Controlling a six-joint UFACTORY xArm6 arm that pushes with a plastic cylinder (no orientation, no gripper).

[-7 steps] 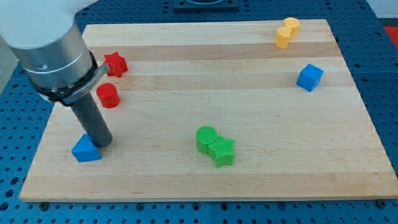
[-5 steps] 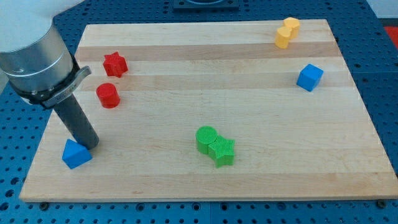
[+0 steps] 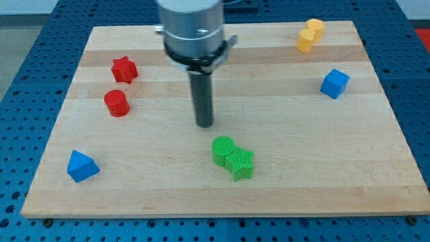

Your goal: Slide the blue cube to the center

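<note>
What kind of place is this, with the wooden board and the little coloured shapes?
Probably a robotics lab bench: a wooden board lies on a blue perforated table, my tip rests near the board's middle above the green blocks, with the blue cube far right.

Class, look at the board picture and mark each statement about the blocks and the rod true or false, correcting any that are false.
1. My tip touches the blue cube. False: the cube lies far off toward the view's right, untouched.
2. The two green blocks sit against each other. True.
3. The blue triangular block is near the view's top right corner. False: it is at the bottom left.
4. The red star lies above the red cylinder in the view. True.
</note>
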